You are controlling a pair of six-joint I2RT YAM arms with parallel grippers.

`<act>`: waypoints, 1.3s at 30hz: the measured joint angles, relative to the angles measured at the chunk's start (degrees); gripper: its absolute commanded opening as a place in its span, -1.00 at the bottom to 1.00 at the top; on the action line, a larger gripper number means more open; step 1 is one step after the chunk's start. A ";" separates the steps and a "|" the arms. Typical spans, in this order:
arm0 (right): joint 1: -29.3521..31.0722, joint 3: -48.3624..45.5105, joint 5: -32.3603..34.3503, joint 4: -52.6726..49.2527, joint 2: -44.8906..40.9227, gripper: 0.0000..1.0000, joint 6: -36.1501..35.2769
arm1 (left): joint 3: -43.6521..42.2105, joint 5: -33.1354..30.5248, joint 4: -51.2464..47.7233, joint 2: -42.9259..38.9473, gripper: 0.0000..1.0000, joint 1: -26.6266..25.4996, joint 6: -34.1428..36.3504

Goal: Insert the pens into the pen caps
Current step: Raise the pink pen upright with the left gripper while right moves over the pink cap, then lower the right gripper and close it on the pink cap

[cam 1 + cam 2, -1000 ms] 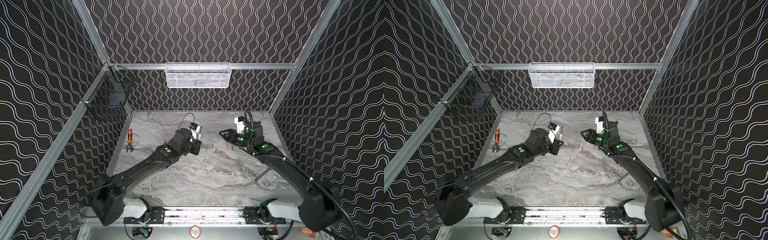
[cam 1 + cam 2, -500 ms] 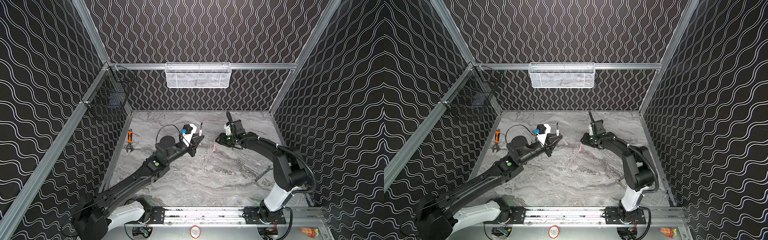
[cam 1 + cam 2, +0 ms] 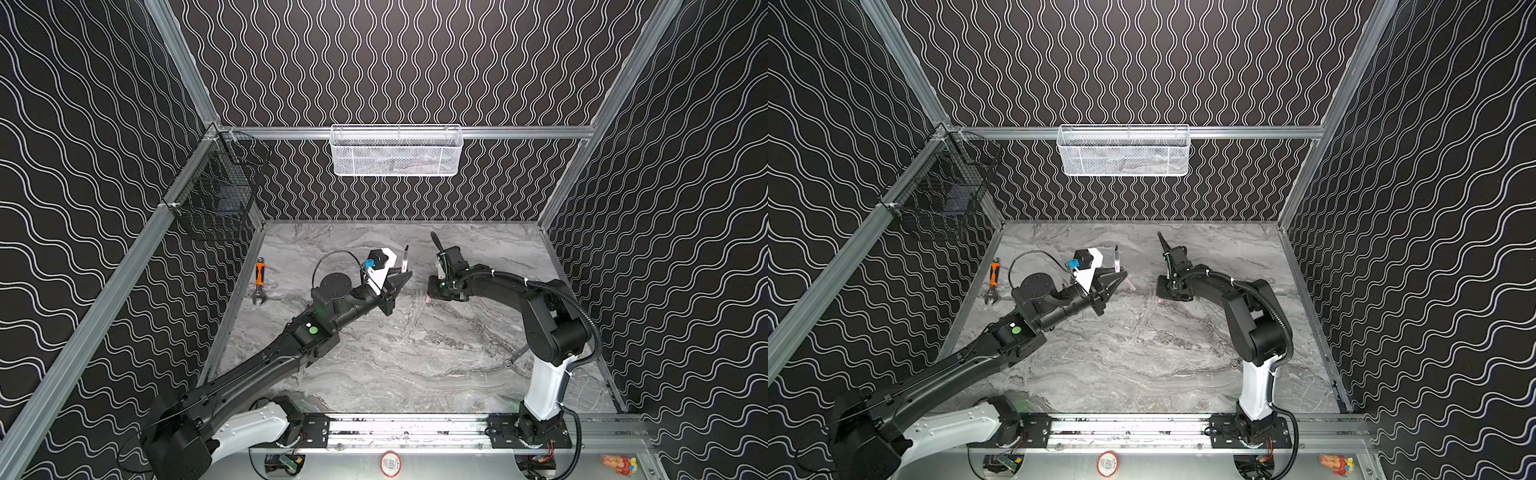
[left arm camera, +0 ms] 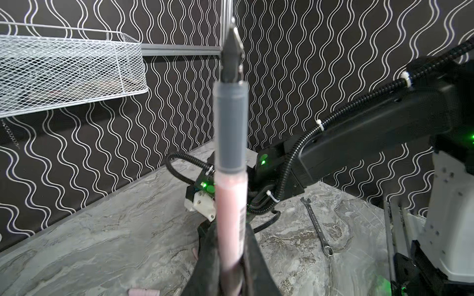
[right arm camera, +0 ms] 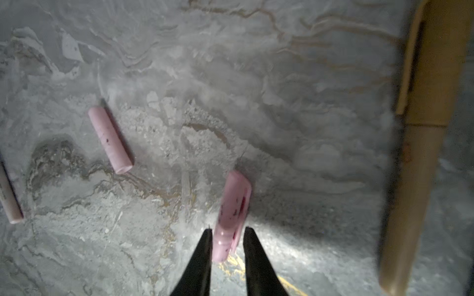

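Jaws of the left gripper (image 4: 230, 261) are clamping the slim pale pink plastic pen (image 4: 230, 202) low on its barrel, holding it upright with the dark tip up, probably so a cap can be pushed onto it. Low over the grey marbled tabletop (image 5: 282, 77), the right gripper (image 5: 227, 232) is straddling a stubby pale pink pen cap (image 5: 234, 210). Whether its jaws are pinching the cap cannot be told. A second pink cap (image 5: 110, 139) is lying well apart.

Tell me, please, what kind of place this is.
Probably a robot test cell: a left arm and a right arm stand on a metal rail, aluminium bars frame black wavy-patterned walls around a marble-look tabletop, and a white mesh basket hangs on the back bar.
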 measured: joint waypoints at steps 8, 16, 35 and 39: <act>0.24 0.44 0.42 0.07 1.51 -0.52 -0.20 | 0.00 -0.22 -0.28 1.51 -0.79 -0.35 0.26; -0.04 0.66 0.63 0.07 1.09 -0.53 -1.40 | 0.00 0.02 -0.37 1.90 -0.78 -0.61 0.07; 0.02 2.51 -2.89 1.31 3.96 -0.55 -4.76 | 0.22 0.46 -0.42 2.91 -0.78 -0.68 0.07; 0.07 3.26 -2.99 1.31 4.48 -0.60 -5.09 | 0.24 0.46 -0.44 3.10 -0.78 -0.68 0.07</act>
